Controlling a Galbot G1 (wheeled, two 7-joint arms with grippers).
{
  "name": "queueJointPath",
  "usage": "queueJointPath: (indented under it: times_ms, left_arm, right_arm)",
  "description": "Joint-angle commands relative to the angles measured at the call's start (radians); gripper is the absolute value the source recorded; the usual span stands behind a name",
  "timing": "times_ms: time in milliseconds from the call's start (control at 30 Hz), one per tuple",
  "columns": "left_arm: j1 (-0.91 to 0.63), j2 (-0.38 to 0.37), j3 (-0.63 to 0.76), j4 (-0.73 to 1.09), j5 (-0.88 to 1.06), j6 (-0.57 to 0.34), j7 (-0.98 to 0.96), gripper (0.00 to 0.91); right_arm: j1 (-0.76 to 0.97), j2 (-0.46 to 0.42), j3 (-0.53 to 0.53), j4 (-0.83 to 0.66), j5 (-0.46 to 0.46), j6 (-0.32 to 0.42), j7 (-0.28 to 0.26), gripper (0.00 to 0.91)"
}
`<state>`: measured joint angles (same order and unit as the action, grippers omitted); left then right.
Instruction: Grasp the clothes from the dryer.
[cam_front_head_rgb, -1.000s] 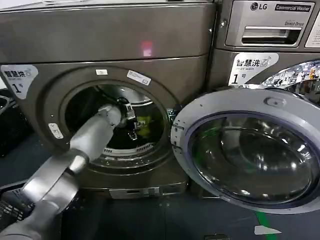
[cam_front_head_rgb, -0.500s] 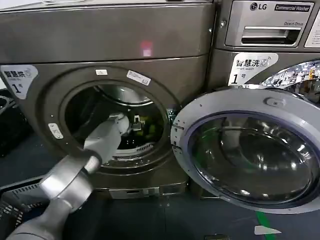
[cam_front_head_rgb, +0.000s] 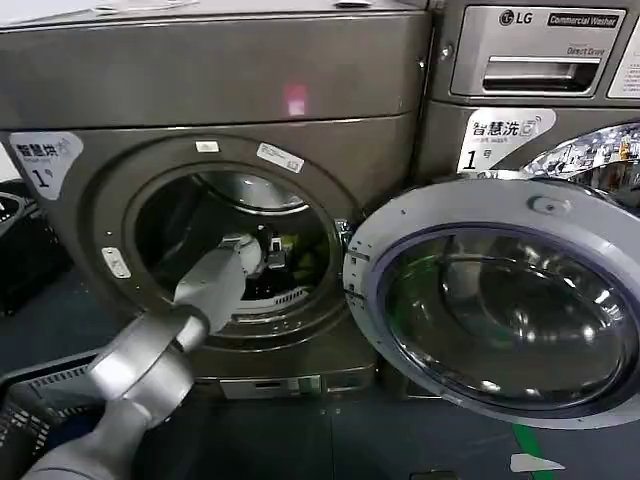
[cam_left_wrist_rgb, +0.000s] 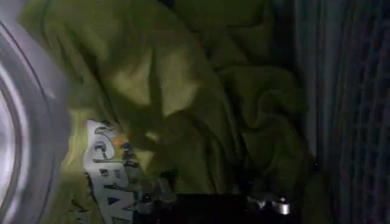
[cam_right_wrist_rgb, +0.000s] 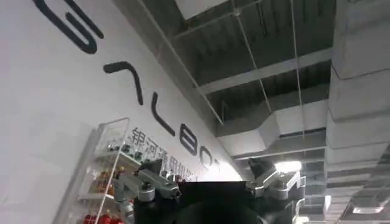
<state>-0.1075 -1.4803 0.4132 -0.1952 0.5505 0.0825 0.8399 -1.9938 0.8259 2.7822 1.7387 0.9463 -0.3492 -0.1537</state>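
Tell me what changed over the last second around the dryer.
The left arm pushed deeper into the dryer, carrying the left gripper toward the yellow-green clothes in the drum; nothing is visibly grasped yet. The door stayed swung open, and the clothes did not move.

Access to drum: porthole open, partly occupied by the left arm.

The dryer (cam_front_head_rgb: 230, 150) porthole is standing open, and the left arm is entering from 7 o'clock, taking up the lower-left of the opening; free room is remaining from 12 to 4 o'clock of the ring. The left gripper (cam_front_head_rgb: 272, 255) is sitting inside the drum, with the yellow-green garment (cam_left_wrist_rgb: 183, 103) lying bunched directly ahead of it and the drum wall (cam_left_wrist_rgb: 341, 109) closing in just beside the cloth. The glass door (cam_front_head_rgb: 500, 300) is hanging wide open at 3 o'clock of the porthole, blocking approach from that side. A dark basket (cam_front_head_rgb: 40, 400) is occupying the floor at 7 o'clock.
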Motion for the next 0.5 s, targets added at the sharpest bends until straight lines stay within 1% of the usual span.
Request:
queueJointPath:
  times_ms: [33, 300, 500]
  left_arm:
    - [0.002, -0.003, -0.018, 0.005, 0.002, -0.007, -0.005, 0.0]
    - [-0.033, 0.0, -0.049, -0.01, -0.06, 0.01, 0.001, 0.0]
    - [-0.074, 0.02, -0.059, -0.036, -0.107, 0.021, 0.009, 0.0]
  right_arm:
    - [0.002, 0.0, -0.002, -0.003, -0.002, 0.002, -0.001, 0.907]
    - [0.023, 0.002, -0.017, -0.001, -0.003, 0.003, -0.001, 0.907]
    - [0.026, -0.002, -0.017, -0.006, -0.003, 0.003, 0.0, 0.907]
